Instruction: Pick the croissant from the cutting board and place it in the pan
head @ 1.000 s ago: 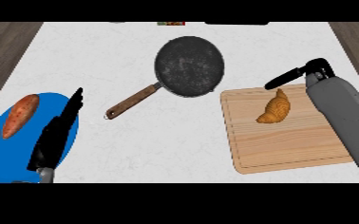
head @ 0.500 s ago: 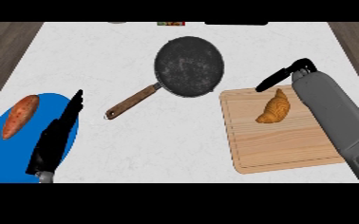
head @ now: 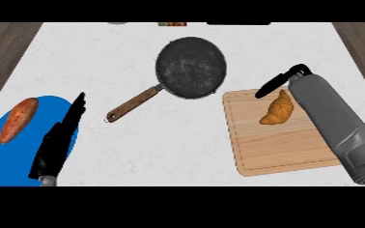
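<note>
Right hand (head: 279,81) shows at the right of the frame, just above the upper edge of the cutting board (head: 285,149), at the end of a grey forearm that slants in from the lower right corner. Its black fingers reach out to the left and down, fairly straight and holding nothing; whether the fingertips touch the board cannot be told. Just below and to the right of those fingertips lies the croissant (head: 278,108), on the upper part of the board, hard against the forearm's left side and not grasped.

Up and to the left of the hand, well apart from it, sits the dark round pan (head: 190,67) in the upper middle of the frame, its brown handle running down to the left.

Left hand (head: 61,137) rests at the lower left, fingers straight and pointing up, lying over the right edge of a blue plate (head: 18,166). A sweet potato (head: 17,120) lies on that plate, at the left edge of the frame.
</note>
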Motion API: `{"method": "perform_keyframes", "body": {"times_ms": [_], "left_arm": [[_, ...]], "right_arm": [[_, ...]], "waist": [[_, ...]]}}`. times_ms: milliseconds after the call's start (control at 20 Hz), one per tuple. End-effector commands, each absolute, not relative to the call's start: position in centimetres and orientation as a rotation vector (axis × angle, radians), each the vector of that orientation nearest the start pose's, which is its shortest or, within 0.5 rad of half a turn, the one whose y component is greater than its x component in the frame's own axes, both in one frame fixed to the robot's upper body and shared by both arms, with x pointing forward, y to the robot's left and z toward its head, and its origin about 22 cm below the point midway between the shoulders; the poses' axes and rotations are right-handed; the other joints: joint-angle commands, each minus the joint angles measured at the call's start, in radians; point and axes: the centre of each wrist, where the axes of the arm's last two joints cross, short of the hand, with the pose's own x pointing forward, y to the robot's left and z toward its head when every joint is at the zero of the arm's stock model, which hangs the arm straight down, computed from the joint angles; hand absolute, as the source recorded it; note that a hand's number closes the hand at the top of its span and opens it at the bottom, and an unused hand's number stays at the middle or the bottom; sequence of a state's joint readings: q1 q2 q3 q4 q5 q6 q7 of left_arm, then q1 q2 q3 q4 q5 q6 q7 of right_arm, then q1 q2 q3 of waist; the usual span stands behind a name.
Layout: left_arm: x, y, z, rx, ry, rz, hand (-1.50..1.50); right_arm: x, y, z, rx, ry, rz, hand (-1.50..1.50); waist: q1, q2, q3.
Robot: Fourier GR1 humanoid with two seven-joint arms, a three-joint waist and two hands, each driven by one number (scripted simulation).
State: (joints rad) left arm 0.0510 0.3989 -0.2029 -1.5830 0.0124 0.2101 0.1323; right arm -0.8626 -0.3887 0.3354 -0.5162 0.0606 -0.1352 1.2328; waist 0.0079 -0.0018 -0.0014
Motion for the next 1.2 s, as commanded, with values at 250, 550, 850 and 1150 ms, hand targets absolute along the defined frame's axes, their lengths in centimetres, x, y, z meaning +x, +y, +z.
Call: {"method": "perform_keyframes", "body": {"times_ms": [250,550,850,1150], "left_arm": [[22.6,27.7,1.3,0.342,-1.370,-0.260,0.00],[21.6,27.9,0.1,0.324,-1.378,-0.265,0.00],[22.2,28.7,0.4,0.351,-1.385,-0.257,0.00],[21.4,29.7,1.8,0.326,-1.376,-0.268,0.00]], "right_arm": [[43.0,-24.4,5.2,-0.736,0.071,0.118,-1.50],[41.3,-26.1,1.5,-0.736,0.083,0.107,-1.50],[40.4,-26.4,0.2,-0.738,0.062,0.127,-1.50],[40.4,-25.2,0.0,-0.747,-0.030,0.055,1.50]], "waist": [[-0.006,-0.003,0.001],[-0.004,0.001,0.001],[-0.014,-0.002,0.001],[-0.002,-0.001,0.001]]}}
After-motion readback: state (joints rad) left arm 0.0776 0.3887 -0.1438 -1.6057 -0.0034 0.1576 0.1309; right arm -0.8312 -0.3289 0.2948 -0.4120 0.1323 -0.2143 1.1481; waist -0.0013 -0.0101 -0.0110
